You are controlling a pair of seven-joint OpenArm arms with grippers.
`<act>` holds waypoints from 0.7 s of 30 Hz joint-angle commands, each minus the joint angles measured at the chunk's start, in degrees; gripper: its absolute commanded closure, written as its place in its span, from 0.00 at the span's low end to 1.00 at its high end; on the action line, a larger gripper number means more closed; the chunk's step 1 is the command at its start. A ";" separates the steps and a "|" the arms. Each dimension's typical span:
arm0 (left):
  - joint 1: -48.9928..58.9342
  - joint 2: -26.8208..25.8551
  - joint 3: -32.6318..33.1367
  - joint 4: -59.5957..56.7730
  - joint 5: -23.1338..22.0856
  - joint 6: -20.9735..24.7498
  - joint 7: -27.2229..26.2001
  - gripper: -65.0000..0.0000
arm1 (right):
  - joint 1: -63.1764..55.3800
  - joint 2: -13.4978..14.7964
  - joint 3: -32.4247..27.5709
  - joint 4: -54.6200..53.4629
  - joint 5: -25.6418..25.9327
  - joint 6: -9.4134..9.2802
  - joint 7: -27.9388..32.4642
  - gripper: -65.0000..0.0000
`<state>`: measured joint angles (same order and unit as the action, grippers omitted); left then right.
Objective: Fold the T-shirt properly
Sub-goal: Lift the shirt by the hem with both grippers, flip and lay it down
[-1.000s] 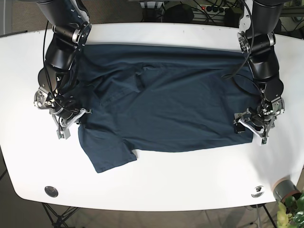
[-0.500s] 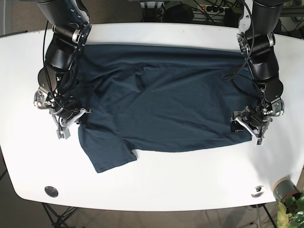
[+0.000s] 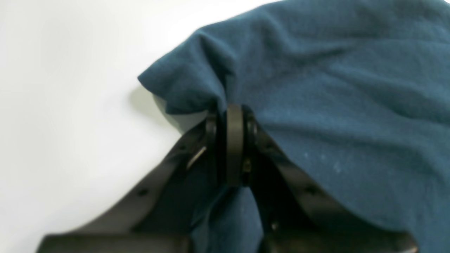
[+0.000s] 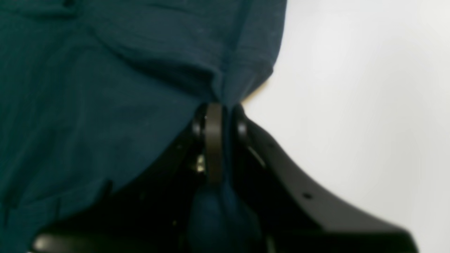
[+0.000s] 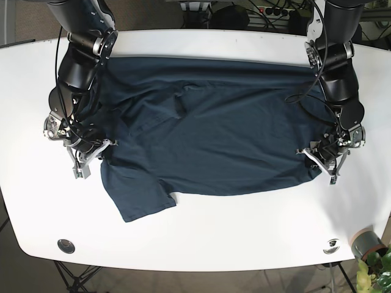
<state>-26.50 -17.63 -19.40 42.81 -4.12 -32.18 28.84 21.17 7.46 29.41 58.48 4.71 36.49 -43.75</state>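
A dark blue T-shirt [image 5: 208, 134] lies spread across the white table [image 5: 201, 232], with one sleeve [image 5: 140, 195] pointing to the front left. My left gripper [image 5: 322, 160] is shut on the shirt's right-hand edge; in the left wrist view [image 3: 233, 116] the cloth [image 3: 316, 80] bunches up between its closed jaws and lifts off the table. My right gripper [image 5: 91, 155] is shut on the shirt's left-hand edge; in the right wrist view [image 4: 215, 112] the fabric [image 4: 140, 70] is pinched between its jaws.
A grey cup with a plant [image 5: 366, 244] stands at the front right corner. Two round table fittings [image 5: 66, 245] [image 5: 332, 245] sit near the front edge. Cables and equipment [image 5: 244, 12] lie behind the table.
My left gripper has shifted slightly inward at the shirt's right edge, and has just closed on the cloth. The right arm has not moved.
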 commanded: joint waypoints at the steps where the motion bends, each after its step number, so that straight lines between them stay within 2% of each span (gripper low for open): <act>1: -1.41 -0.61 -0.25 1.54 -0.50 -0.39 -0.31 1.00 | 1.21 0.58 0.17 3.19 0.26 0.56 -0.34 0.97; 8: -1.41 1.67 -4.12 13.15 -0.23 -0.39 8.30 1.00 | 0.59 0.76 -0.09 10.31 0.34 0.65 -2.01 0.97; 14: -1.59 2.64 -4.21 21.76 -0.32 -0.30 11.99 1.00 | 4.63 1.11 -0.18 10.66 0.26 0.65 -3.77 0.97; 18: -2.91 4.57 -4.12 26.69 -0.14 -0.12 13.31 1.00 | 8.85 2.87 -0.71 10.49 -0.18 0.65 -3.86 0.97; 21: -4.93 4.84 -4.12 30.38 0.03 -0.12 13.31 1.00 | 12.81 4.62 -4.40 10.58 0.26 0.65 -5.88 0.97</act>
<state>-27.90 -12.05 -23.55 69.84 -3.25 -32.34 44.18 28.34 9.41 28.47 67.79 3.97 37.34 -49.21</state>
